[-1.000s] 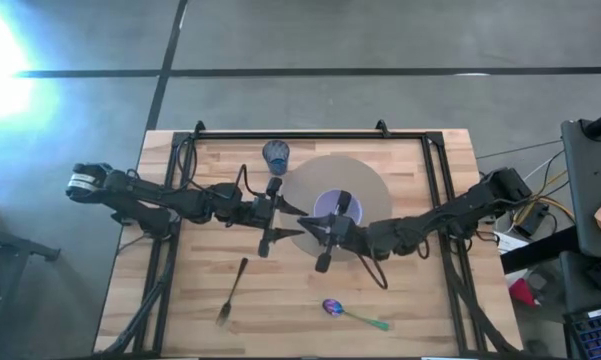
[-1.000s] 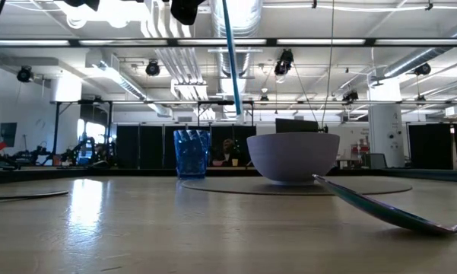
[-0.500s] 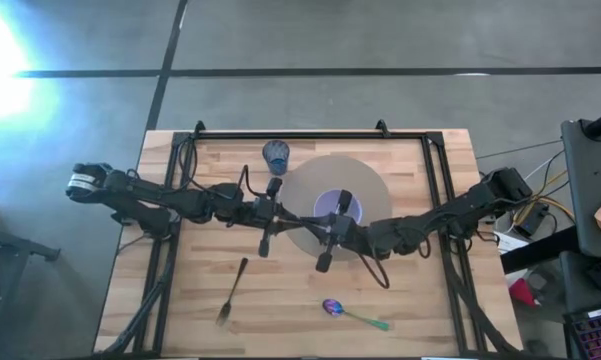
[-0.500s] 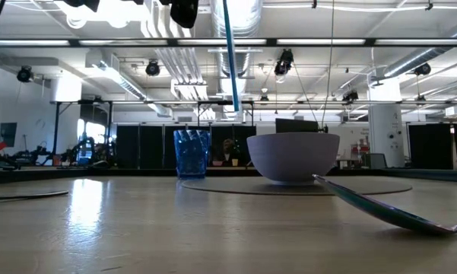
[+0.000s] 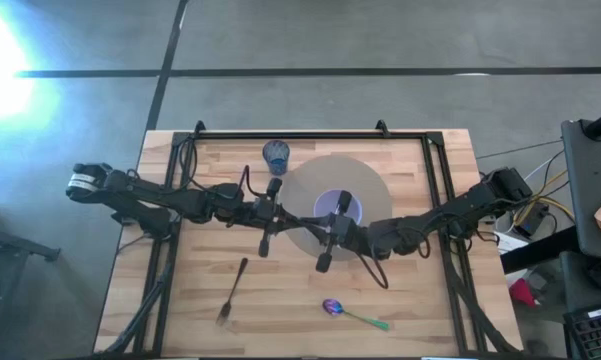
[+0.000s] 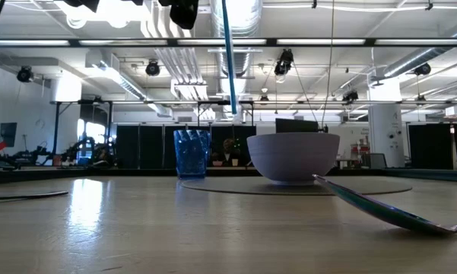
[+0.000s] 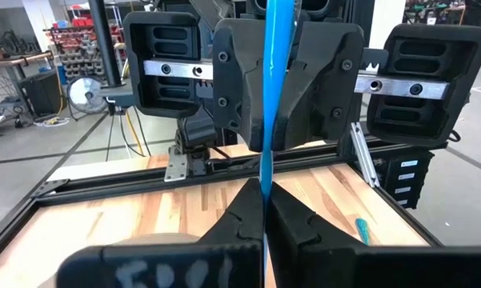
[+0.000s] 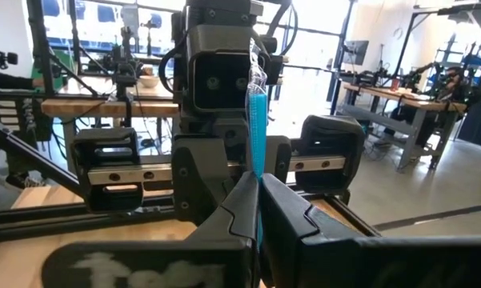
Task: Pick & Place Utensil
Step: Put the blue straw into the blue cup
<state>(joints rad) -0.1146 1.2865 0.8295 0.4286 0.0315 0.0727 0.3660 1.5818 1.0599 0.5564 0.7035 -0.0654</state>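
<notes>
We note a change: the left gripper (image 5: 280, 212) has just joined the right gripper (image 5: 311, 228), clamped on the blue utensil (image 7: 266, 104); handover unfinished.

Two black jointed arms with looping black cables; left gripper (image 5: 292, 220) and right gripper (image 5: 302, 226): matte black fingers, silver screwed rails, ribbed black housings.

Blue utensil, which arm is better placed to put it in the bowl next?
Probably the right. Both the left gripper and the right gripper clamp the blue utensil, but the bowl lies just beneath the right arm's wrist.
</notes>
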